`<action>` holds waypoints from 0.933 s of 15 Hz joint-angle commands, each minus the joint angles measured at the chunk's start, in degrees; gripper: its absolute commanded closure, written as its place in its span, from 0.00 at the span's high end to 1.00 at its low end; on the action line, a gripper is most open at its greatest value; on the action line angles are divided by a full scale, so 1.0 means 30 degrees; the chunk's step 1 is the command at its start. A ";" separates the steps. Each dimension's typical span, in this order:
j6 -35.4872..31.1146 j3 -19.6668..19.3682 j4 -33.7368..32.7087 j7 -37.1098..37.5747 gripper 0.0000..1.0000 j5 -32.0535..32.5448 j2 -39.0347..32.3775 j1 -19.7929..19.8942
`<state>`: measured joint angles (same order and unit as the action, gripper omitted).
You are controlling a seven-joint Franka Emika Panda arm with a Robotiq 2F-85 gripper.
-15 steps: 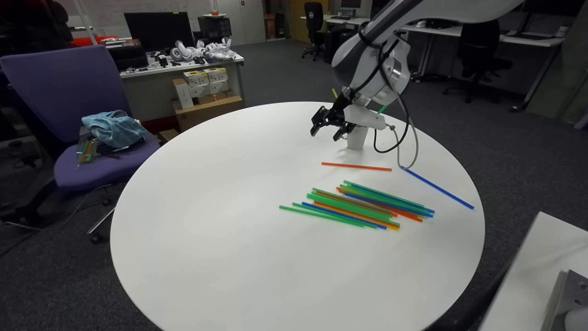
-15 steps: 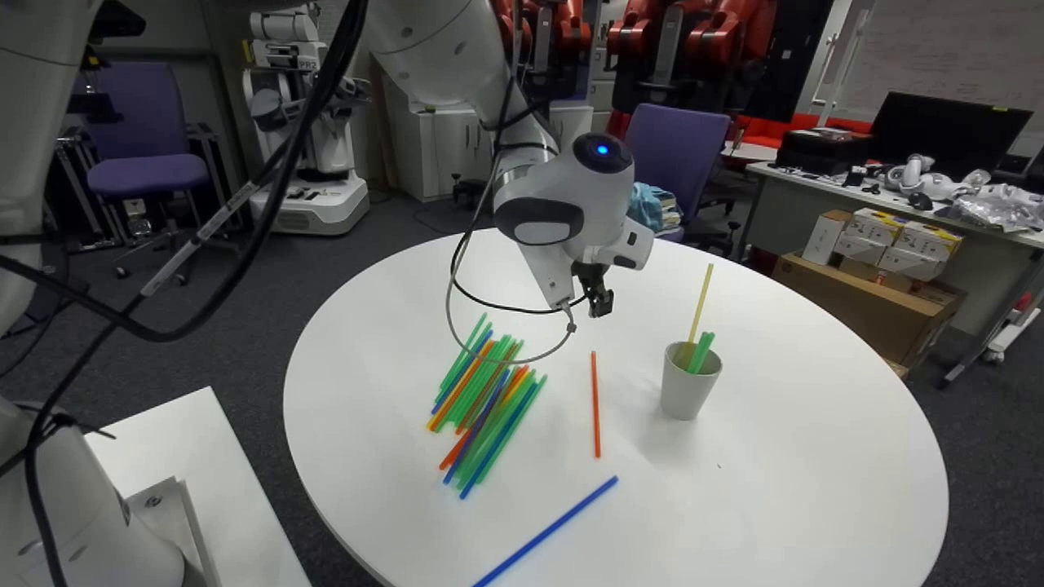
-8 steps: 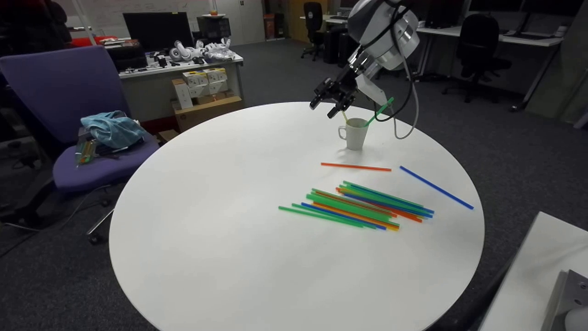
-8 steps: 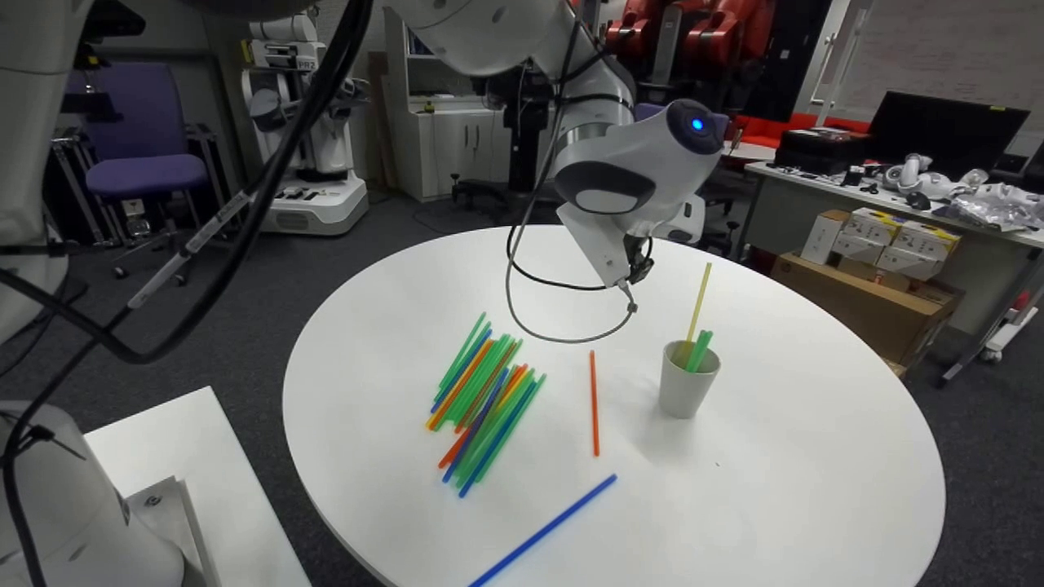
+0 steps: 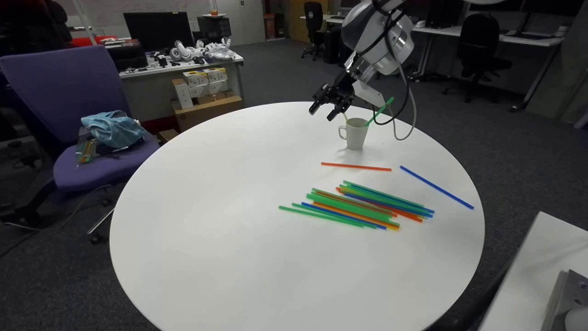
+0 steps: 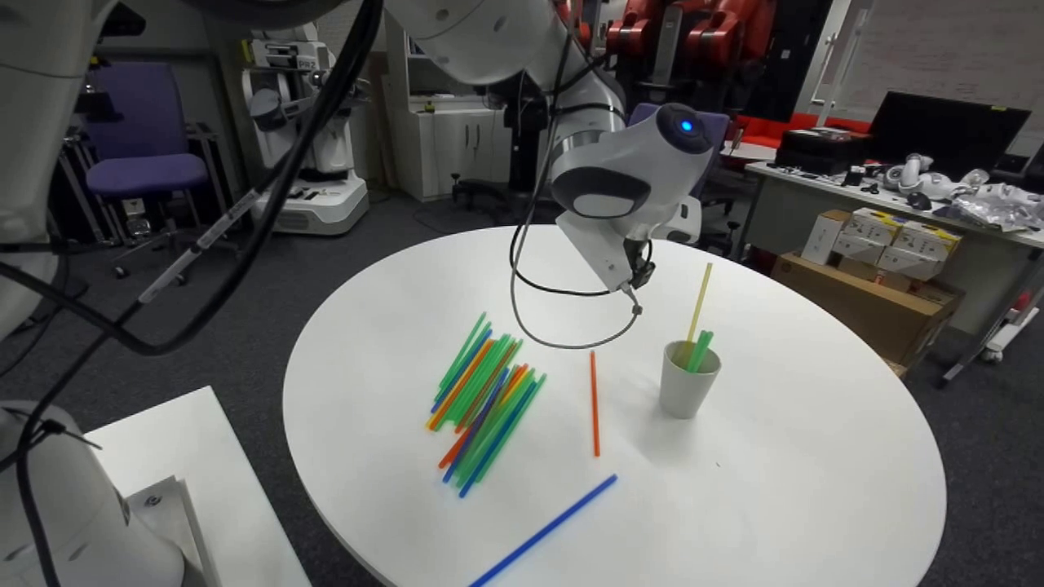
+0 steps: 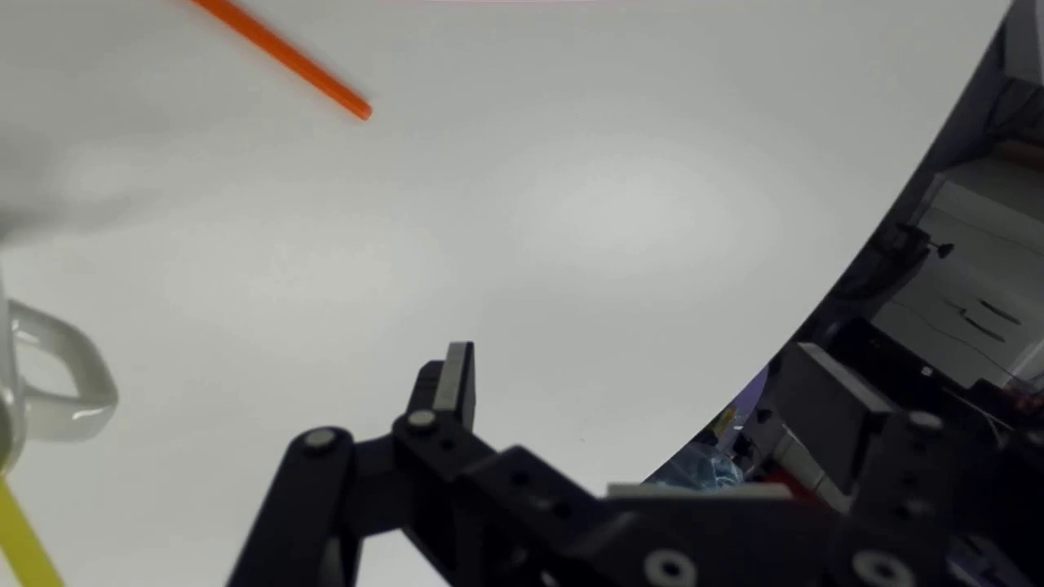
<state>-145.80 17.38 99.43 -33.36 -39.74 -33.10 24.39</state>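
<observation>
My gripper (image 5: pixel 322 114) is open and empty, raised above the table near the white mug (image 5: pixel 356 134). In the wrist view the fingers of the gripper (image 7: pixel 640 367) stand wide apart with nothing between them. The mug (image 6: pixel 685 393) stands upright in both exterior views; its handle (image 7: pixel 96 391) shows at the left edge of the wrist view. A yellow straw (image 6: pixel 700 303) and green straws (image 6: pixel 699 355) stand in it. An orange-red straw (image 5: pixel 356 166) lies in front of the mug; its end (image 7: pixel 302 67) shows in the wrist view.
A pile of green, blue, orange and red straws (image 5: pixel 353 207) lies on the round white table (image 5: pixel 206 230). A single blue straw (image 5: pixel 436 187) lies apart near the edge. A cable loop (image 6: pixel 571 342) hangs from the arm. A purple chair (image 5: pixel 69 101) stands beside the table.
The gripper has risen and moved back from in front of the mug, so the mug now shows in both exterior views. Over the last half second it moved only slightly. Straws and mug stayed put.
</observation>
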 commanded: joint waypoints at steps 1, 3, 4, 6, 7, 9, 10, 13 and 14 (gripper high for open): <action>-0.1394 -0.2314 -0.0676 0.0800 1.00 0.2429 0.0511 -0.2606; -0.2033 -0.3158 -0.1141 0.1859 1.00 0.4932 0.0525 -0.3789; -0.2309 -0.3522 -0.1318 0.2482 1.00 0.6331 0.0532 -0.4291; -0.2277 -0.4605 -0.1767 0.3946 1.00 0.9253 0.0445 -0.5547; -0.2141 -0.5154 -0.2078 0.4614 1.00 1.0696 0.0304 -0.6134; -0.1828 -0.6308 -0.2812 0.5761 1.00 1.3492 -0.0251 -0.7195; -0.1654 -0.6849 -0.3235 0.6196 1.00 1.4787 -0.0587 -0.7641; -0.1301 -0.8231 -0.4775 0.6768 1.00 1.8073 -0.1835 -0.8588; -0.1140 -0.8595 -0.5374 0.6727 1.00 1.8980 -0.2335 -0.8778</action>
<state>-151.61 -4.60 89.93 -14.17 10.14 -35.84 0.31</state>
